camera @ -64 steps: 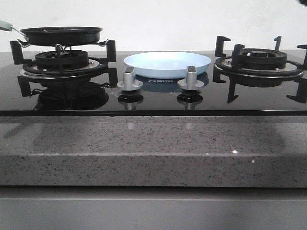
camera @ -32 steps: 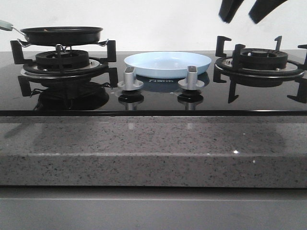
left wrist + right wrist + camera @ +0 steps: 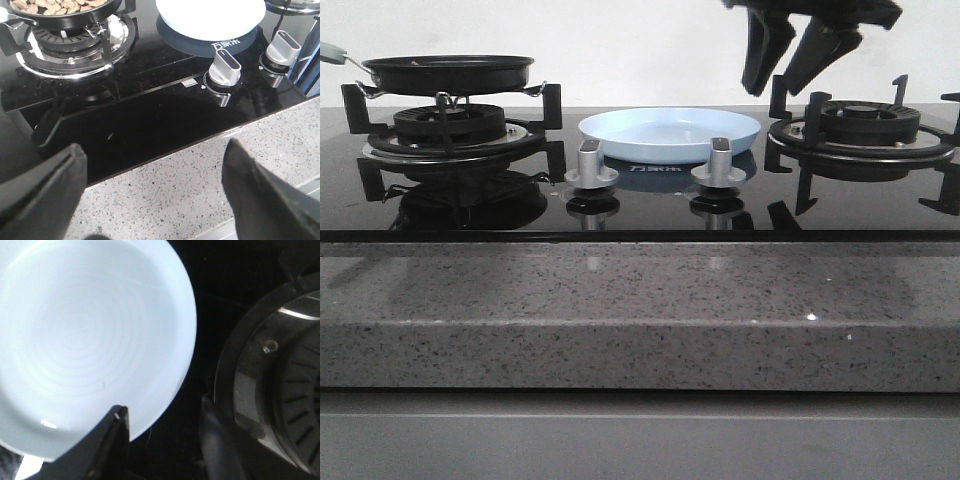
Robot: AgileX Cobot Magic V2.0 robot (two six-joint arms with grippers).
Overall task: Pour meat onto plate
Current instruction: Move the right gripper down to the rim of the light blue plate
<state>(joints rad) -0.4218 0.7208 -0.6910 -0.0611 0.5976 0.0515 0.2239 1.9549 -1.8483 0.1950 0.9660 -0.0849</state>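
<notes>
We see a plain white wall behind the table, which has a grey speckled stone front edge. Set into it is a glossy black glass hob with a burner grate toward the right edge and two silver knobs near the front centre.

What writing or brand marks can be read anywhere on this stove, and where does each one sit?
White brand mark on the black glass cooktop, just in front of the plate: three Chinese characters, seemingly "万家乐", though slightly blurred.
Same mark in the front view, between the two knobs: too small to read.
The knobs, the frying pan and the burners carry no readable text.
</notes>
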